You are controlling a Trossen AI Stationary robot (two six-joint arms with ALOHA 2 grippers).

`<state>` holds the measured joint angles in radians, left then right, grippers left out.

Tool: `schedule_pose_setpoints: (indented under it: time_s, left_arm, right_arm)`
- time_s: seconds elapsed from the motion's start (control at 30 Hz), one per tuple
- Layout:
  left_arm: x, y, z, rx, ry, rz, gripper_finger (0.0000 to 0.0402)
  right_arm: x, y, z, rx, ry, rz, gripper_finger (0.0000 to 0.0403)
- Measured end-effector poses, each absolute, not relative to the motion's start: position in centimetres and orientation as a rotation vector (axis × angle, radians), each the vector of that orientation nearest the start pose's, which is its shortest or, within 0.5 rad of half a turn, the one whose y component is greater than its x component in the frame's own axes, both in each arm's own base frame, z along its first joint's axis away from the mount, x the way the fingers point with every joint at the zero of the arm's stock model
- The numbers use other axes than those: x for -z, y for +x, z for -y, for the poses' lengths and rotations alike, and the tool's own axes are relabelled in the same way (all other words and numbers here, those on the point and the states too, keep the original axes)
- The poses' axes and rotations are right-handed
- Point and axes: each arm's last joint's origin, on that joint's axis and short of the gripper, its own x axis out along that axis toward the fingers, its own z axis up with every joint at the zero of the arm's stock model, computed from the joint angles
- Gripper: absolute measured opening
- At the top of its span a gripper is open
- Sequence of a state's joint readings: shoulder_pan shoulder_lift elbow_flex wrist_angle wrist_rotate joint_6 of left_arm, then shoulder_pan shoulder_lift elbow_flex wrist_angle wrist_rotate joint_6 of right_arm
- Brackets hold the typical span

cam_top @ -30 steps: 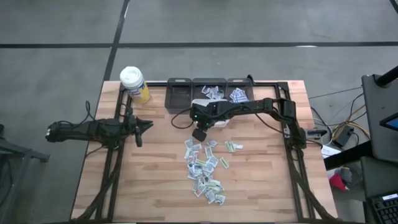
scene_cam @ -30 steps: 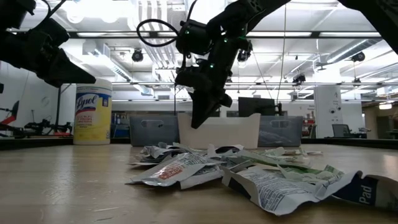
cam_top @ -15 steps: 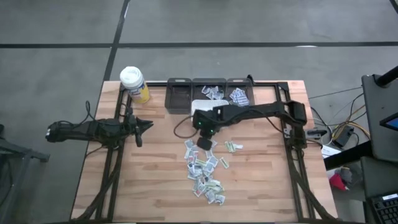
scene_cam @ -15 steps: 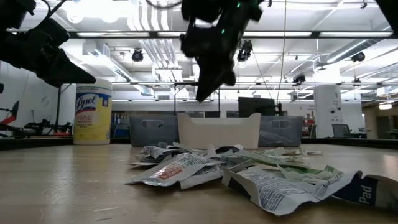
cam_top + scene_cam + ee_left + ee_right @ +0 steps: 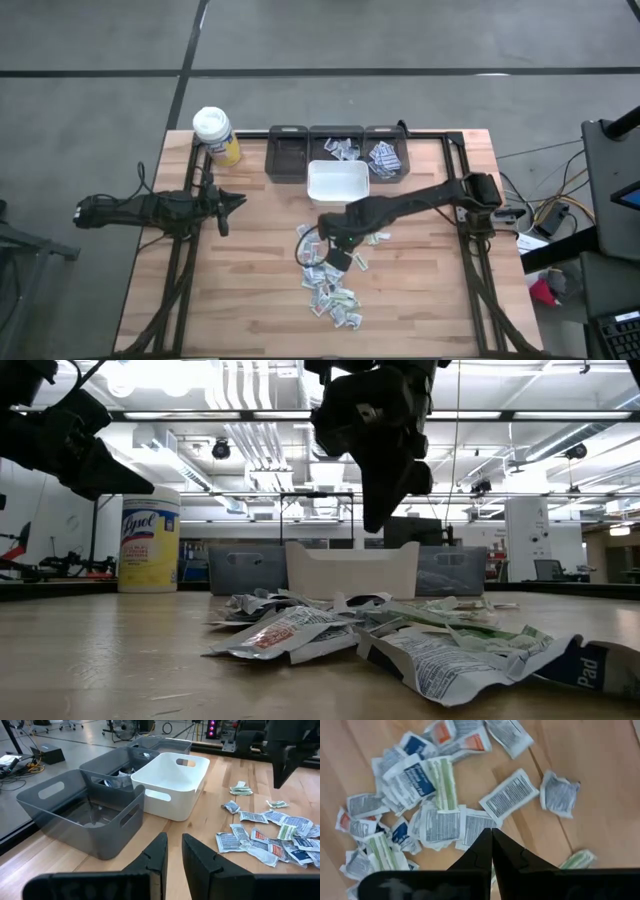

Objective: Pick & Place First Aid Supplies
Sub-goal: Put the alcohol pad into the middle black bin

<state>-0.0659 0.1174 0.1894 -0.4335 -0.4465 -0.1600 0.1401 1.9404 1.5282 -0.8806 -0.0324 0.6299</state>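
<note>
Wooden table (image 5: 250, 290): butcher-block top, filling the centre of the high view.

Three grey bins (image 5: 289, 157): in a row at the table's upper edge; the middle and right ones hold a few packets.

White bin (image 5: 337, 183): just below the grey row, centre.

Lysol wipes canister (image 5: 216, 135): white lid, yellow body, upper left corner of the table.

Right gripper (image 5: 340, 258): fingers pressed together, holding nothing, hanging over the upper part of the packet pile.

Left gripper (image 5: 236, 201): left of centre, well apart from the pile; fingers a narrow gap apart, empty.

First aid packets (image 5: 330, 270): loose pile of flat paper sachets, lower centre of the table, below the white bin.
</note>
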Motion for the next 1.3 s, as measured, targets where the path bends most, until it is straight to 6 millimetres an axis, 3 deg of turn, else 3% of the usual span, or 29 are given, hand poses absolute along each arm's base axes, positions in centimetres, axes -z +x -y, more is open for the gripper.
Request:
schedule_pose_setpoints:
  time_s: [0.4,0.63,0.9,1.3]
  left_arm:
    - [-17.9,8.6,-0.7,-0.403,-0.064,-0.321,0.0053]
    - [-17.9,8.6,-0.7,-0.403,-0.064,-0.321,0.0053]
    - [-17.9,8.6,-0.7,-0.403,-0.064,-0.321,0.0053]
    - [-17.9,8.6,-0.7,-0.403,-0.064,-0.321,0.0053]
  right_arm:
    - [-20.2,38.1,-5.6,0.362,0.469,-1.296,0.0011]
    - [-18.3,37.2,-5.3,0.423,0.516,-1.321,0.0061]
    - [-18.1,37.6,-5.0,0.52,0.546,-1.231,0.0131]
    - [-17.5,37.4,-3.7,0.746,0.73,-1.149,0.0137]
